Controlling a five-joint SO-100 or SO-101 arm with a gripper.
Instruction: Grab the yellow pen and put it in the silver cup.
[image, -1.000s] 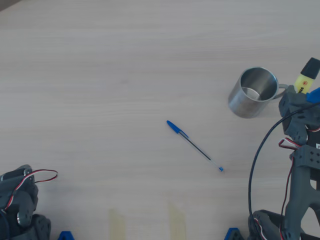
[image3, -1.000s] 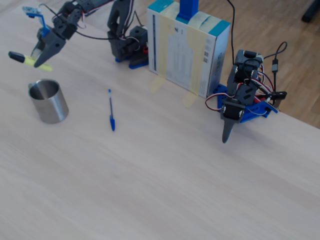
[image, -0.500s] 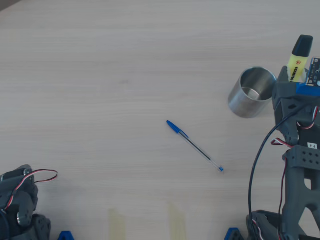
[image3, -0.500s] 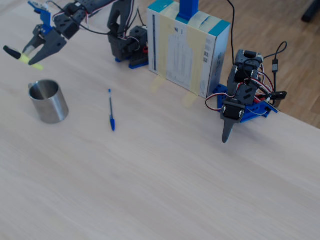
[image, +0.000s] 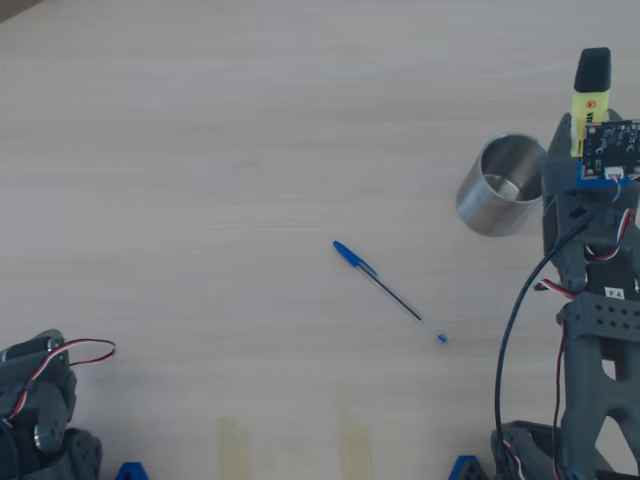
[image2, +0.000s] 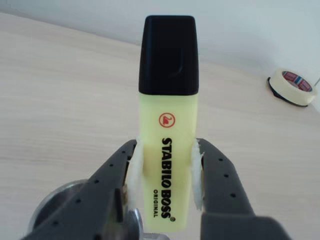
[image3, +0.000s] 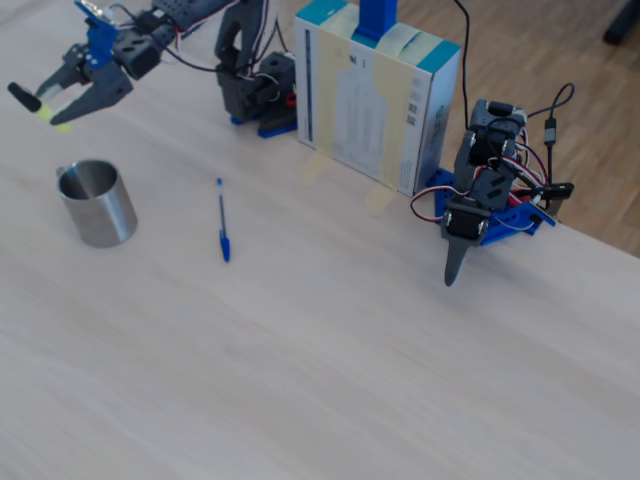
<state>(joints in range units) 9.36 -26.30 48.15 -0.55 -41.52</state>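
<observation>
Pale wood-grain counter fills the fixed view. At far upper left, the tool hangs in the air, clenched on the yellow pen, whose black cap points left and away from the arm. Below it, standing upright on the counter and apart from the pen, is the silver cup, its mouth open to the ceiling. Just right of the cup lies a thin blue ballpoint pen. Further right stands a white and teal box, with a second, idle arm beside it at the right.

Seen from the wrist, the two fingers press their white pads against both sides of the yellow barrel, the black cap uppermost, lettering reading STABILO BOSS. The cup's rim shows at lower left. A roll of tape rests at far right.
</observation>
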